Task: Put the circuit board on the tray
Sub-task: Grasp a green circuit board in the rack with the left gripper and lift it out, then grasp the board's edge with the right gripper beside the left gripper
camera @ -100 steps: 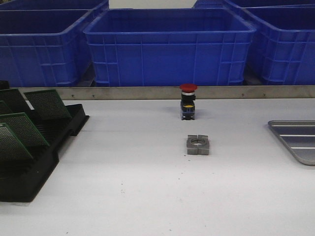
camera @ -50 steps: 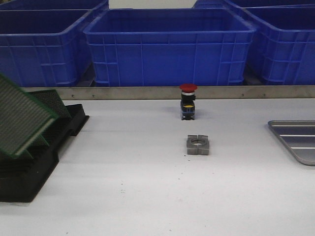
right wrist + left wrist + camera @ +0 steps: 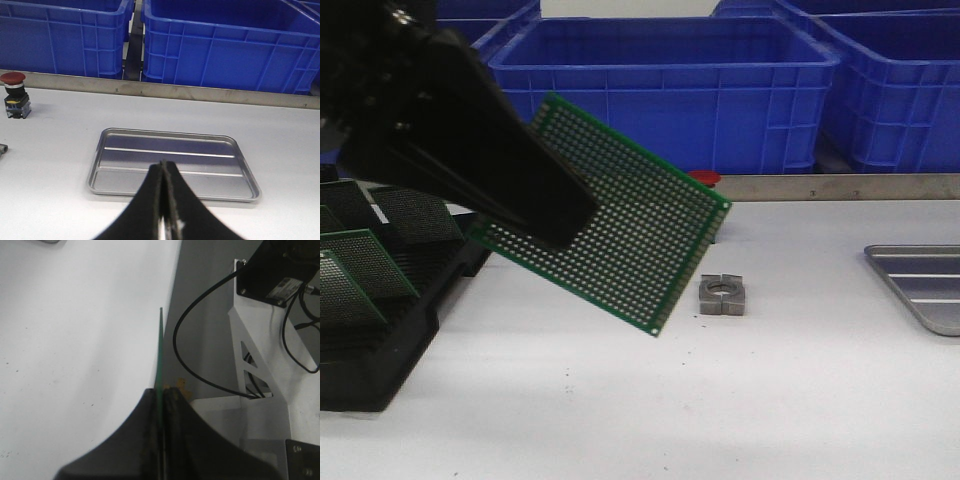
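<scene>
My left gripper (image 3: pixel 555 215) is shut on a green perforated circuit board (image 3: pixel 625 230) and holds it tilted in the air, close to the front camera, left of centre. In the left wrist view the board (image 3: pixel 159 350) shows edge-on between the shut fingers (image 3: pixel 161 390). The grey metal tray (image 3: pixel 925 280) lies at the table's right edge, empty. In the right wrist view the tray (image 3: pixel 125 177) lies just beyond my right gripper (image 3: pixel 164 165), which is shut and empty. The right gripper does not show in the front view.
A black slotted rack (image 3: pixel 380 340) with more green boards stands at the left. A grey metal block with a hole (image 3: pixel 722 295) lies mid-table. A red push button (image 3: pixel 13 95) stands behind it, mostly hidden by the board in the front view. Blue crates (image 3: pixel 720 80) line the back.
The left gripper has lifted the board from the rack at the left and swung it up and rightward, now filling the upper left of the front view. The button is now covered.
</scene>
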